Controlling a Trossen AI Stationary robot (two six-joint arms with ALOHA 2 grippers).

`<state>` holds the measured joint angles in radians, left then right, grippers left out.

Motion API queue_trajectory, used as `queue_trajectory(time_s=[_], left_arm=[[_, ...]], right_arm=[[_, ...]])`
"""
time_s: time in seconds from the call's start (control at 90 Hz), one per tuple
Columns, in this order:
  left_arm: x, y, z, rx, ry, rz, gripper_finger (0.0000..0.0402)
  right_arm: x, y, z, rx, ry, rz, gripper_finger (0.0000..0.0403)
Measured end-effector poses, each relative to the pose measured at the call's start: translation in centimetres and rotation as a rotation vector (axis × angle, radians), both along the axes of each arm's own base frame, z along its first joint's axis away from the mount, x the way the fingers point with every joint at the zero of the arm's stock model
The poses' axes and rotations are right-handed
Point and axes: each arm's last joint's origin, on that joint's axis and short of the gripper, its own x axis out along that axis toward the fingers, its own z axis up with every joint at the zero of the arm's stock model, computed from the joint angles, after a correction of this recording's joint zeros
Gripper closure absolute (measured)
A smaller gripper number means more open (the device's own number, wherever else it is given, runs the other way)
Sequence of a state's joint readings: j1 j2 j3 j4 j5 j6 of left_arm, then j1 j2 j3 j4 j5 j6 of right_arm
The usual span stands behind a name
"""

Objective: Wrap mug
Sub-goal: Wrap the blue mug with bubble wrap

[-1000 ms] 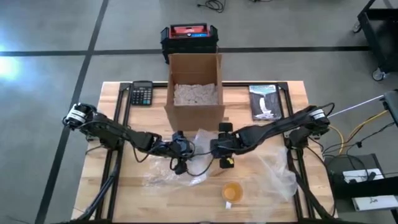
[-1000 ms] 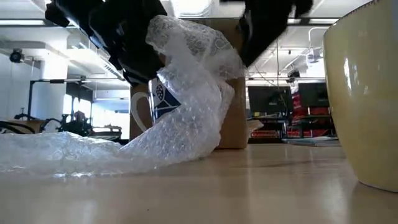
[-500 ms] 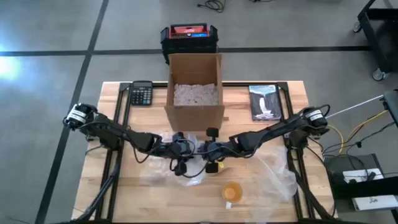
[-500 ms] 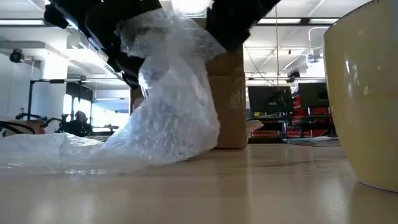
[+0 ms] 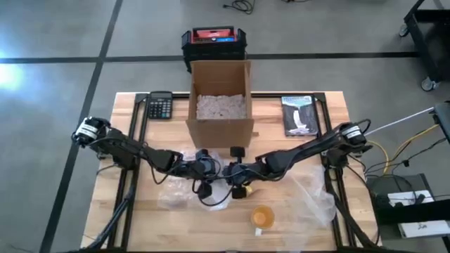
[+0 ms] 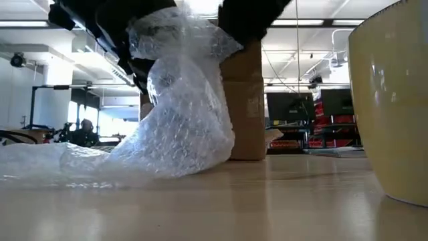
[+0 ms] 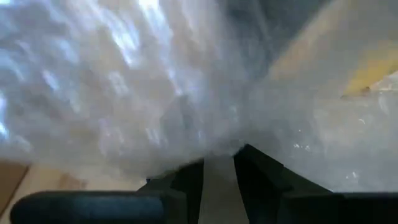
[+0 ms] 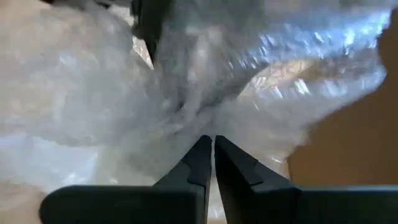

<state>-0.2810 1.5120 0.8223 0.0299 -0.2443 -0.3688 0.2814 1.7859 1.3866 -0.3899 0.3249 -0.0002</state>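
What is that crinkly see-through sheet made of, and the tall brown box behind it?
The crinkly clear sheet looks like plastic bubble wrap: glossy, translucent, covered in small raised bubbles. The tall brown open-topped box looks like matte corrugated cardboard, with folded flaps and pale loose filler inside, though that filler's material is unclear.

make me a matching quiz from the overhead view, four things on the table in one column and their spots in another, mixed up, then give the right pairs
Things:
1. calculator
2. cardboard box
3. yellow mug
4. booklet

Places:
A. near edge of the table, in front of both grippers
B. far left corner
C. far side, right of the box
D. far middle, filled with packing material

Pairs: 1-B, 2-D, 3-A, 4-C
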Motion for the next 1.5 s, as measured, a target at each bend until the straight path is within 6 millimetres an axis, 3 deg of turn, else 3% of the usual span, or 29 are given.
queue_trajectory(time_s=[0.256,0.444,0.556,0.911,1.033,1.111,1.367,1.5], left_arm=[[0.2,-0.1,0.2,-0.015,-0.028,0.004,0.0327],[0.2,-0.1,0.2,-0.014,-0.029,0.004,0.0327],[0.1,0.0,0.4,-0.021,-0.036,-0.002,0.0327],[-2.9,0.6,5.7,-0.086,-0.161,-0.040,0.0327],[-3.0,0.4,6.7,-0.068,-0.229,-0.065,0.0327],[-2.4,0.2,5.8,-0.047,-0.211,-0.083,0.0327],[0.2,-0.6,0.4,-0.004,-0.038,-0.088,0.0327],[1.0,-0.8,-0.7,0.002,-0.014,-0.083,0.0327]], right_arm=[[0.3,0.8,0.5,0.119,0.012,0.076,0.0396],[1.4,0.5,-3.0,0.109,0.096,0.055,0.0396],[1.6,0.3,-4.0,0.098,0.138,0.043,0.0396],[1.4,0.1,-4.1,0.101,0.157,0.033,0.0396],[1.4,0.0,-4.1,0.102,0.154,0.031,0.0396],[1.4,0.0,-4.1,0.102,0.155,0.031,0.0396],[1.4,-0.1,-3.9,0.109,0.152,0.023,0.0396],[1.0,-0.2,-3.0,0.114,0.144,0.027,0.0396]])
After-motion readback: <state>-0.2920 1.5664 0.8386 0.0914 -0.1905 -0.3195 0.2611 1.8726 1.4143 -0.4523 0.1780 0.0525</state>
